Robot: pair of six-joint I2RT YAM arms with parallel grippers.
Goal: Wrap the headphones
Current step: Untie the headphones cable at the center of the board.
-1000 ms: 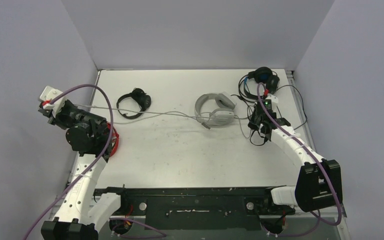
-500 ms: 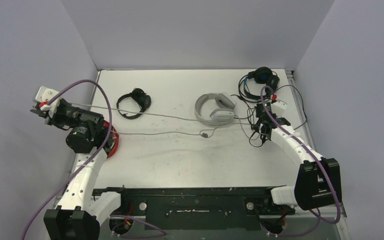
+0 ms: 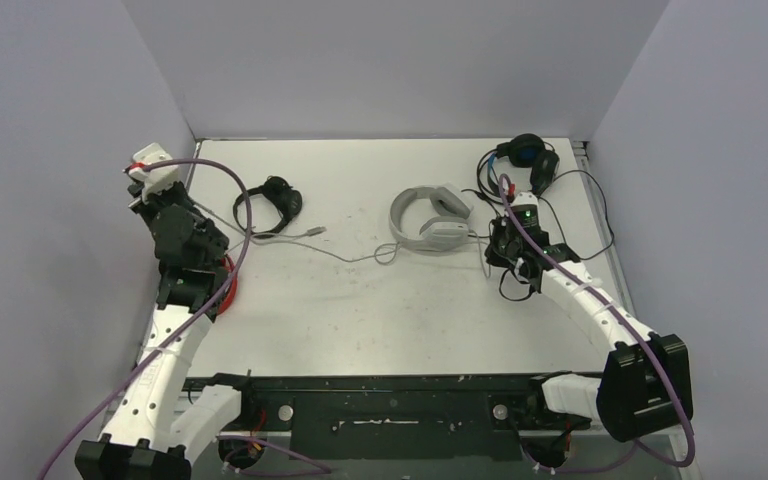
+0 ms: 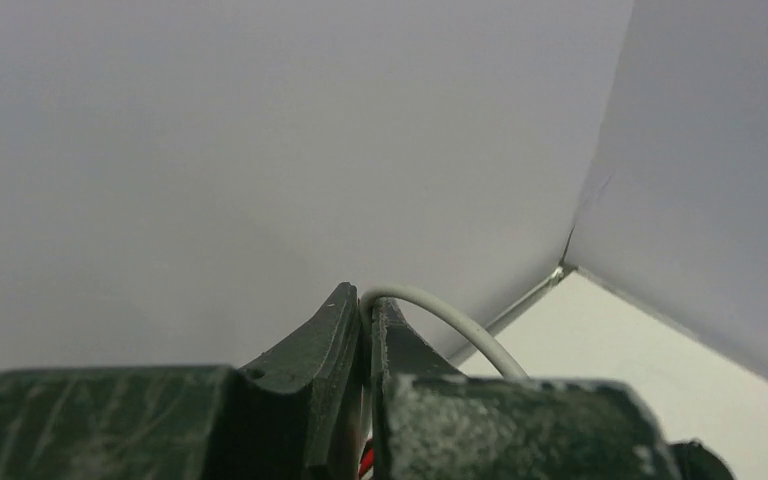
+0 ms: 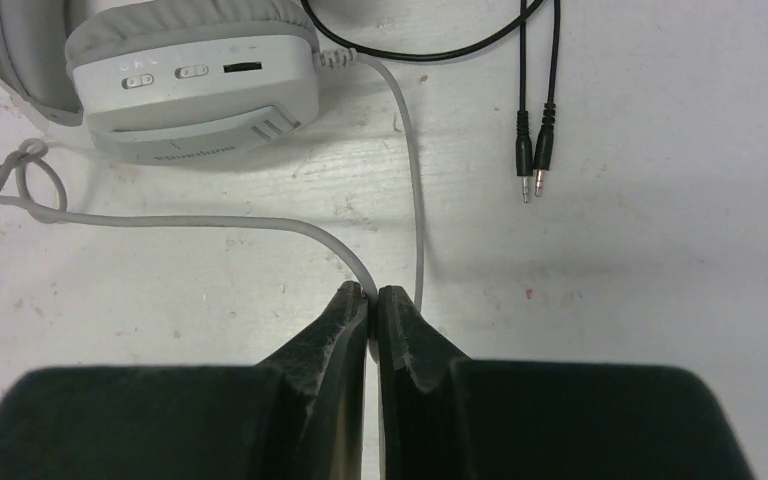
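Scuffed white tabletop fills your workspace, boxed in by plain grey walls, with both arm bases at the near edge. Beside the left arm's forearm you can make out a sliver of the red-and-black headset, mostly hidden under the arm. Further in on the right side, your right gripper sits low over the table with its jaws pressed together on the white-grey cable. One run of that cable drops from the ear cup straight to the jaws. The other leads off left to a small knotted loop lying on the surface. Just beyond the jaws lies the white-grey headset, an ear cup facing the wrist camera with its buttons showing. Two black jack plugs rest on the table to its right. Left of centre, at about the same depth, the small all-black headset lies by itself. In the far right corner is the black-and-blue headset amid its tangled black cable. Your left gripper is raised by the left wall, pointing at that wall, jaws pinching a short arch of white-grey cable.
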